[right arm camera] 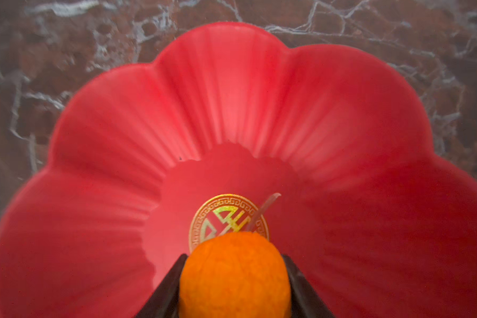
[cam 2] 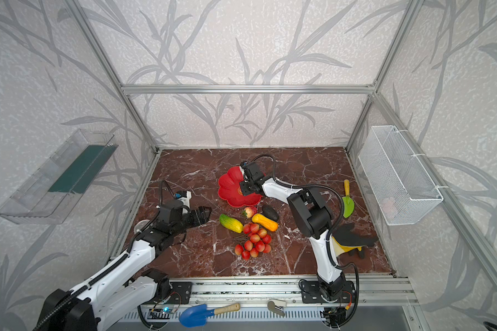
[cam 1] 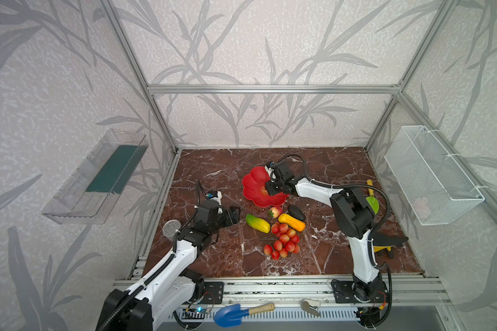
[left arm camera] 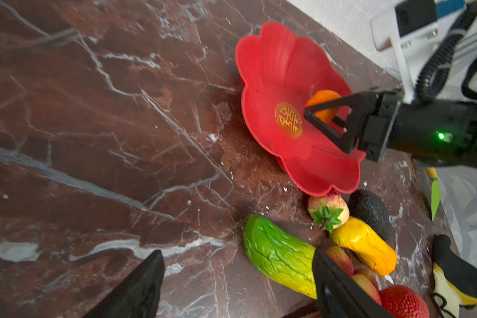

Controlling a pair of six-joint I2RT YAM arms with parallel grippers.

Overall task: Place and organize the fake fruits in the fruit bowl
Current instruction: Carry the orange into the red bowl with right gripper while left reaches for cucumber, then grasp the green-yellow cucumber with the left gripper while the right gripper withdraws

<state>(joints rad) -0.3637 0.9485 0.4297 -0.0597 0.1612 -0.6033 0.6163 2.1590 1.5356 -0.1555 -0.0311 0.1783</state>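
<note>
Placing the small orange ball [left arm camera: 321, 103] looks like the step in hand. Top views: fruit bowl [cam 1: 251, 183] sits centre frame on the marble table [cam 1: 213, 160]. The right gripper [cam 1: 271, 189] reaches over its right half, and the ball is hidden beneath it. The left gripper [cam 1: 237, 213] hangs left of centre, fingers spread wide and empty. Green-yellow oblong [cam 1: 258, 223], strawberry [cam 1: 276, 212], avocado [cam 1: 296, 212], yellow-orange oblong [cam 1: 291, 222] and red berries [cam 1: 284, 240] lie just below the bowl, all outside it. Left wrist view: the ball is caught between the right gripper's fingers, over the bowl's inner slope beside the gold emblem [left arm camera: 288, 119]. Right wrist view: both fingers press the ball's sides. Its skin is pebbled bright orange, it is round, and a thin pale stalk [right arm camera: 267, 203] pokes out. Judgement: it will roll, so lower it to the flat floor before releasing. Set it off-centre to leave room for the long fruits, open gently, then lift clear of the petal rim.
</note>
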